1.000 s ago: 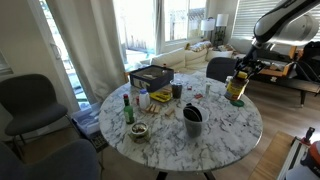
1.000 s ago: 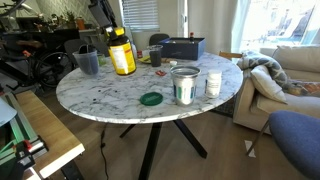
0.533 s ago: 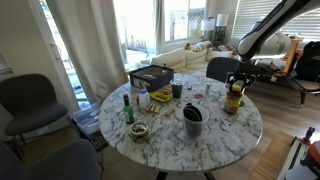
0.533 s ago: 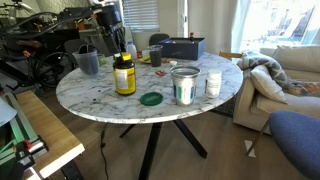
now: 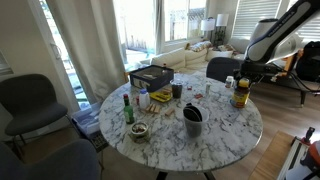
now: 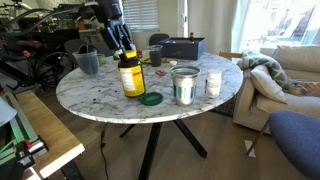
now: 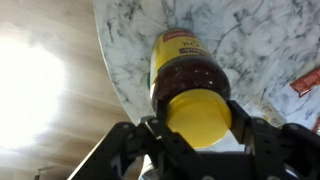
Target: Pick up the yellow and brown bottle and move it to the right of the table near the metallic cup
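The yellow and brown bottle has a brown body, a yellow label and a yellow cap. It is upright at the edge of the round marble table, on or just above the top. My gripper is shut on the bottle's cap from above. The metallic cup stands close beside the bottle; in an exterior view it is partly hidden behind my gripper.
A dark bucket-like container, a white cup, a green dish, a green glass bottle and a black box stand on the table. Chairs and a sofa surround it.
My gripper has carried the bottle down from above the table to table level and shifted it a little sideways along the edge near the metallic cup.
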### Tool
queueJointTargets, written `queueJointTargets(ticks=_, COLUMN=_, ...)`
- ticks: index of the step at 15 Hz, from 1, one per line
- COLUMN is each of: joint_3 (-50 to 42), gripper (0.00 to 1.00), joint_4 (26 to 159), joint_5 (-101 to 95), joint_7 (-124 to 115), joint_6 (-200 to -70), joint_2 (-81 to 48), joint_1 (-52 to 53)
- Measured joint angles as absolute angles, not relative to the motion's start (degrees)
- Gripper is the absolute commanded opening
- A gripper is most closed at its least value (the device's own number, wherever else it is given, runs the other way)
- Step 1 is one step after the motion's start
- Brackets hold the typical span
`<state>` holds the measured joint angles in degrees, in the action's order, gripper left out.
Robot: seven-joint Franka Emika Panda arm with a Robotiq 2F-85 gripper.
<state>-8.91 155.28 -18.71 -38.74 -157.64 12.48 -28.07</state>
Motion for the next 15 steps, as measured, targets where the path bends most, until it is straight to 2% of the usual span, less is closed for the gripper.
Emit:
queueJointTargets(ticks=4, joint_3=-8.22, gripper=0.36, joint_4=158.18, joint_5=-25.37, joint_7=-44.72, joint_6=-157.62, joint_2=15.95, joint_1=-32.27)
queueJointTargets(ticks=15, joint_3=-8.53, gripper=0.36, joint_4=157.87, joint_5=-18.64, joint_7=-40.84, joint_6=-157.55, joint_2=15.31, joint_1=-31.10)
